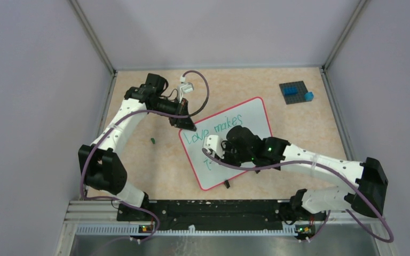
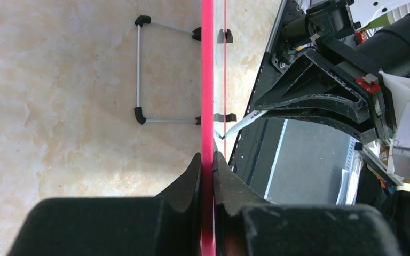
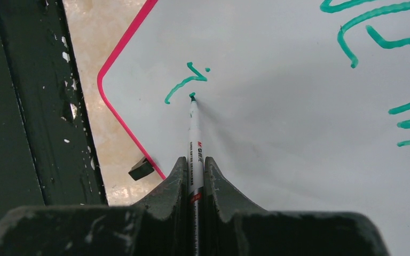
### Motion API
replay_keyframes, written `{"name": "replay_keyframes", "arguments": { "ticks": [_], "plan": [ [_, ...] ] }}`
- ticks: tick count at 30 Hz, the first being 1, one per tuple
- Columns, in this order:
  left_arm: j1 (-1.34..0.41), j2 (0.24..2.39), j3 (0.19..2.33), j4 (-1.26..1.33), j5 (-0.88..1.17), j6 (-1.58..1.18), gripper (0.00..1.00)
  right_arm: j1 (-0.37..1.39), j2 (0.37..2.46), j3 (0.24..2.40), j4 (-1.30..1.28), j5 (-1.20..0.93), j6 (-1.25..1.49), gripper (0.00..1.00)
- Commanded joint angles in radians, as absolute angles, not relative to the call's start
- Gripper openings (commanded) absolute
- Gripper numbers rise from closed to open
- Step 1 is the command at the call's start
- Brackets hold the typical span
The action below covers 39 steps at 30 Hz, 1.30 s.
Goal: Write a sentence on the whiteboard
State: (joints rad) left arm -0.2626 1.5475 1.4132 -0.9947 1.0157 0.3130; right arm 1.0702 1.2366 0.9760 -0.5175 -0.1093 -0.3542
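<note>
Leftmost, one small green bit [image 1: 152,141] loose on the table [image 1: 160,165]. Next, left gripper [image 2: 207,157] pinched narrow on the far-left corner of the red-framed whiteboard [image 1: 248,114], lying tilted mid-table. Then right gripper [image 3: 194,165] clamped on one marker [image 3: 194,125], tip touching the board, arm hiding some green writing. Far right, one dark studded plate [image 1: 297,85] and two blue blocks [image 1: 309,96].

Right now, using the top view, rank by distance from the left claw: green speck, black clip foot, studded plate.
From the left claw:
1. Green speck, on the table to its left.
2. Black clip foot, at the whiteboard's near edge.
3. Studded plate, far right corner.
</note>
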Motion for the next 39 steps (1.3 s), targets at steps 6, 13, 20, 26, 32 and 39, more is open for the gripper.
{"name": "replay_keyframes", "arguments": {
  "ticks": [6, 13, 20, 26, 32, 39],
  "plan": [
    [-0.265, 1.533, 1.414, -0.983, 1.016, 0.325, 0.00, 0.979, 1.176, 0.968, -0.529, -0.049, -0.366, 0.00],
    [-0.265, 1.543, 1.421, -0.984, 1.022, 0.324, 0.00, 0.977, 1.170, 1.006, -0.547, -0.092, -0.373, 0.00],
    [-0.265, 1.536, 1.416, -0.984, 1.016, 0.323, 0.00, 0.987, 1.155, 1.061, -0.528, -0.183, -0.363, 0.00],
    [-0.265, 1.538, 1.421, -0.984, 1.018, 0.324, 0.00, 0.993, 1.203, 1.068, -0.497, -0.159, -0.355, 0.00],
    [-0.265, 1.535, 1.417, -0.985, 1.017, 0.325, 0.00, 0.994, 1.233, 1.051, -0.487, -0.127, -0.353, 0.00],
    [-0.265, 1.536, 1.415, -0.985, 1.018, 0.326, 0.00, 0.996, 1.219, 1.007, -0.520, -0.142, -0.361, 0.00]
  ]
}}
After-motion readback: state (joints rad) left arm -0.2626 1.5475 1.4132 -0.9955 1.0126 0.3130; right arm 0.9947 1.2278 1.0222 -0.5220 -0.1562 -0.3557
